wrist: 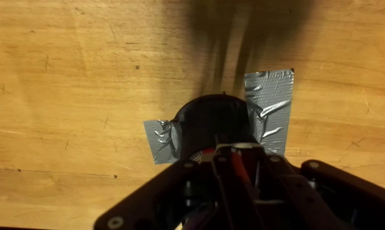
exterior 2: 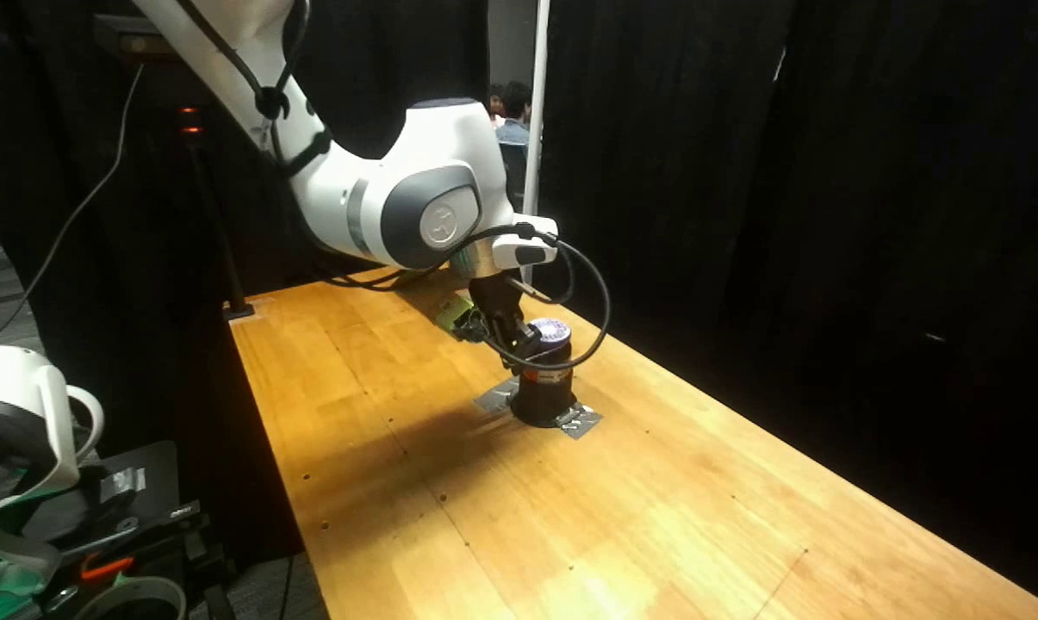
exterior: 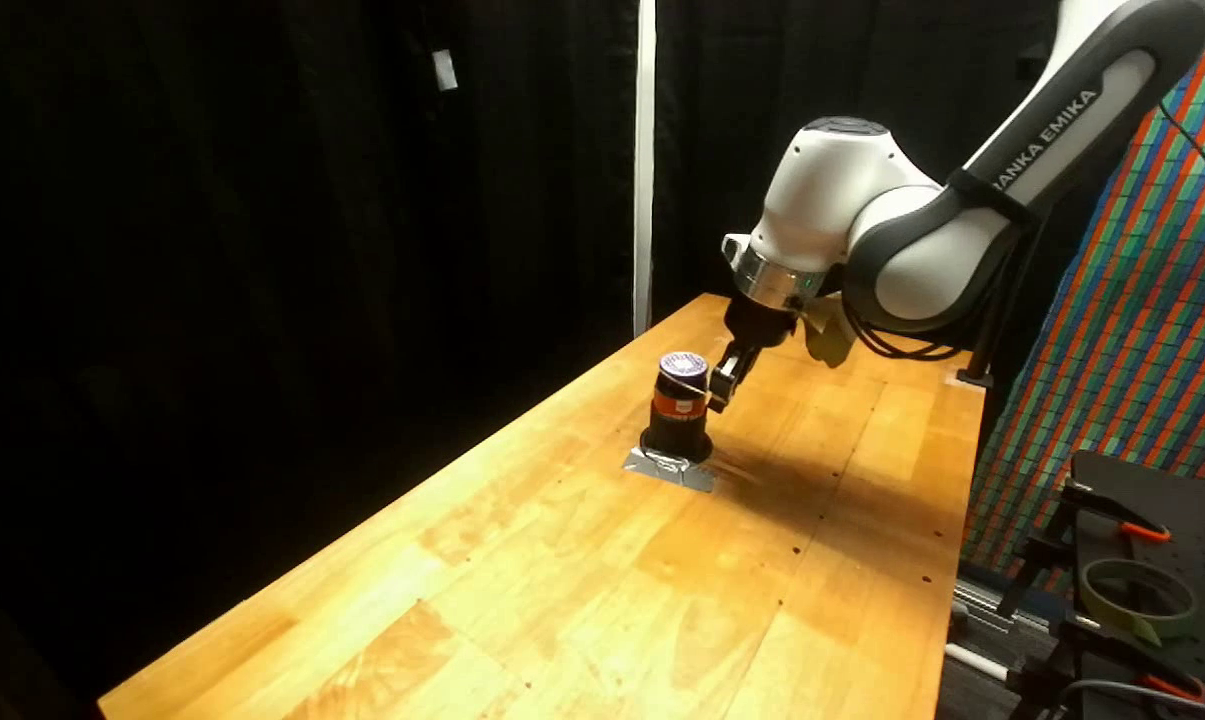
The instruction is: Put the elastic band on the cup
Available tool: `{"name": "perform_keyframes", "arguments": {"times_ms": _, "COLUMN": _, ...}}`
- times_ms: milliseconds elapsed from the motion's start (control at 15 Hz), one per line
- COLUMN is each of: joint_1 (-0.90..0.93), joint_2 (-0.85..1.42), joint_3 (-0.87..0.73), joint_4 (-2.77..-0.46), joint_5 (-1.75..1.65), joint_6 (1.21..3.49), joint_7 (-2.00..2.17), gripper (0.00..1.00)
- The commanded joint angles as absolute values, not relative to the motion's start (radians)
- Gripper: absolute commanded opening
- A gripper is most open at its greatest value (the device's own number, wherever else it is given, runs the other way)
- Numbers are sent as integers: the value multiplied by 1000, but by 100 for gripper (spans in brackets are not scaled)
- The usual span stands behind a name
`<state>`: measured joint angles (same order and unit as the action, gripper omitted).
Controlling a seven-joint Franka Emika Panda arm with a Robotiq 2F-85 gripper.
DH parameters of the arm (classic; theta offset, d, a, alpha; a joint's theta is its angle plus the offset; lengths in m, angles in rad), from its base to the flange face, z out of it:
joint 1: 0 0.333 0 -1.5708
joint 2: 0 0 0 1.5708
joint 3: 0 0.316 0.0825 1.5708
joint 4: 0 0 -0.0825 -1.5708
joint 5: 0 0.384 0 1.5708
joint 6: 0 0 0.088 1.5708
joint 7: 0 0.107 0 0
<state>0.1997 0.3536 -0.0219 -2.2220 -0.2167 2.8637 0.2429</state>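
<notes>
The cup [exterior: 679,405] is a dark upright cylinder with an orange label and a pale patterned top. It also shows in an exterior view [exterior 2: 548,376] and partly in the wrist view [wrist: 207,151]. My gripper [exterior: 722,386] is right beside its upper part, also in an exterior view [exterior 2: 519,353]. In the wrist view my gripper's fingers [wrist: 248,159] stand a little apart, with the orange label showing between them. The pale elastic band [wrist: 242,145] runs across the fingertips. In an exterior view the elastic band [exterior: 684,384] slants across the cup's upper side towards the fingers. Its far side is hidden.
The cup's black base [wrist: 216,118] is fixed to the wooden table [exterior: 582,580] by grey tape [exterior: 670,470], with another tape piece [wrist: 162,140] opposite. A cable loop [exterior 2: 600,301] hangs from the wrist in front of the cup. A side cart [exterior: 1152,560] holds a tape roll.
</notes>
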Motion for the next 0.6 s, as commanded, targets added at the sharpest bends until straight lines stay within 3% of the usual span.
{"name": "perform_keyframes", "arguments": {"times_ms": 0, "joint_1": 304, "joint_2": 298, "joint_3": -149, "joint_4": -2354, "joint_5": -355, "joint_6": 3074, "joint_7": 375, "gripper": 20}}
{"name": "perform_keyframes", "arguments": {"times_ms": 400, "joint_1": 604, "joint_2": 378, "joint_3": -559, "joint_4": -2466, "joint_5": -446, "joint_6": 3553, "joint_7": 331, "gripper": 19}}
{"name": "perform_keyframes", "arguments": {"times_ms": 533, "joint_1": 648, "joint_2": 419, "joint_3": -604, "joint_4": -2505, "joint_5": -368, "joint_6": 3710, "joint_7": 262, "gripper": 19}}
